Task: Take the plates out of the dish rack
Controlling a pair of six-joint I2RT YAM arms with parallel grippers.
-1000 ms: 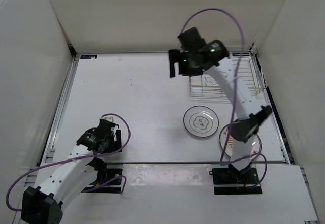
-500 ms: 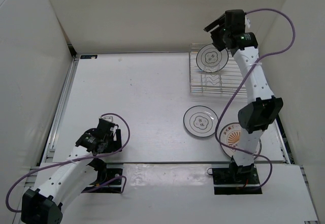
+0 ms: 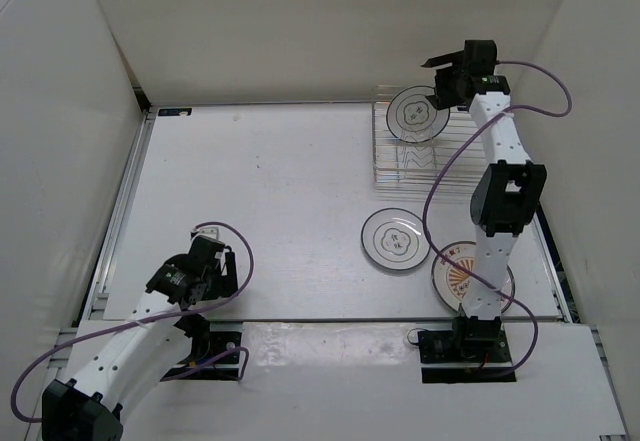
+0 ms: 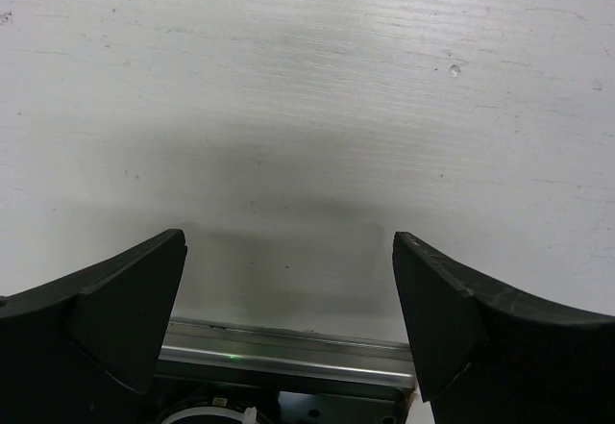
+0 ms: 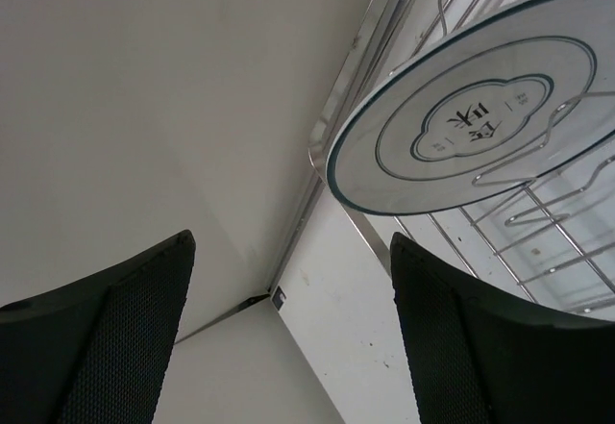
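The wire dish rack (image 3: pixel 445 161) stands at the back right of the table. One ringed plate (image 3: pixel 417 114) stands on edge in its back left part. In the right wrist view this plate (image 5: pixel 471 126) sits in the rack wires (image 5: pixel 538 236). My right gripper (image 3: pixel 445 76) is open and empty, raised just right of that plate and apart from it; in its own view (image 5: pixel 288 347) the plate is above and to the right. A second ringed plate (image 3: pixel 396 238) lies flat on the table. The orange sunburst plate (image 3: pixel 458 273) lies near the right arm, partly hidden. My left gripper (image 3: pixel 220 271) is open and empty.
White walls enclose the table on the left, back and right. The right arm's links stand over the rack's right side and the orange plate. In the left wrist view the open gripper (image 4: pixel 288 318) hangs over bare table by the metal front rail (image 4: pixel 288 352).
My right arm has swung from left of the rack up and right to the rack's back edge, uncovering the standing plate. The left arm has hardly moved.
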